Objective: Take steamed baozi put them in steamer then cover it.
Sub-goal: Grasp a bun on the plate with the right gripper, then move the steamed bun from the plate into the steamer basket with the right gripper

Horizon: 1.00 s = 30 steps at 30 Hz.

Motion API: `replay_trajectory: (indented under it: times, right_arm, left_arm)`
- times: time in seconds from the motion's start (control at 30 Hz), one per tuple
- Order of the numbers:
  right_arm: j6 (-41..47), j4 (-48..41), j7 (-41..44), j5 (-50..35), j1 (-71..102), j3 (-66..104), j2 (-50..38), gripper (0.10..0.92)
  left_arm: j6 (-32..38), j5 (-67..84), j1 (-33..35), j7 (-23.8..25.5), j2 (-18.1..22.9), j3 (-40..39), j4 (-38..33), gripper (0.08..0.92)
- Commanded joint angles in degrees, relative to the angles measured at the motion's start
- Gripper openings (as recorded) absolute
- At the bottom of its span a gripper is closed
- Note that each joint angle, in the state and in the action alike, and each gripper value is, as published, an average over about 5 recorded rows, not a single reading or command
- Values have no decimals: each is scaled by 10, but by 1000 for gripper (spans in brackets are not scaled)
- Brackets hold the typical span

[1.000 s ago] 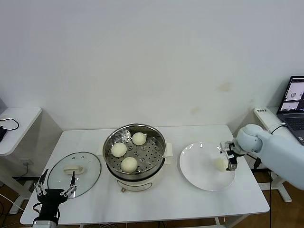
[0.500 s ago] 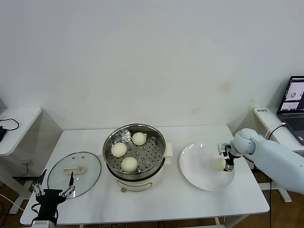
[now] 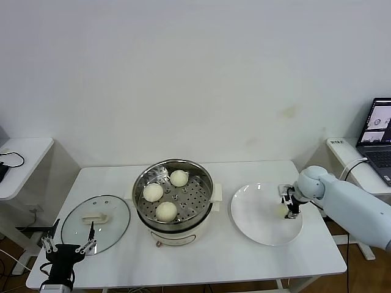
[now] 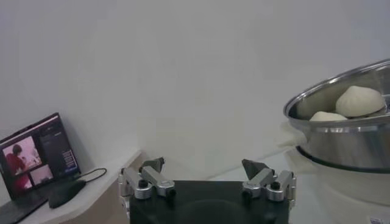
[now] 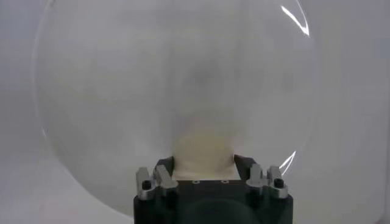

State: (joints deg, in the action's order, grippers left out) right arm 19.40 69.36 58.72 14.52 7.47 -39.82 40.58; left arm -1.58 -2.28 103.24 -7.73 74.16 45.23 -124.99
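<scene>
Glass cover (image 3: 95, 216) is lying flat on the near left of the table (image 3: 201, 256), off the pot, with the left gripper (image 3: 67, 248) waiting beside its near edge, fingers spread and empty. Further right, the right gripper (image 3: 286, 205) is closing around the last baozi (image 3: 281, 210) on the white plate (image 3: 256, 229). Farther back, three baozi (image 3: 166, 210) are sitting in the steamer (image 3: 174, 198); one transfer and covering are remaining.
</scene>
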Motion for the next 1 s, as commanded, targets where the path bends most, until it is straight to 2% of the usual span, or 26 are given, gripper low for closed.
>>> replay_trajectory:
  times: [0.03, 0.37, 0.6, 1.0]
  right_arm:
    - [1, 7, 13, -5, -16, -8, -8, 569]
    - [22, 74, 31, -83, -153, -95, -48, 516]
    - [51, 133, 29, -157, -272, -183, -46, 492]
    - [105, 187, 1, -311, -489, -324, 78, 489]
  left_arm:
    - [0, 0, 0, 0, 0, 0, -2, 823]
    - [0, 0, -2, 0, -1, 0, -5, 823]
    - [0, 2, -6, -1, -4, -1, -4, 823]
    - [0, 6, -11, 0, -9, 1, -3, 823]
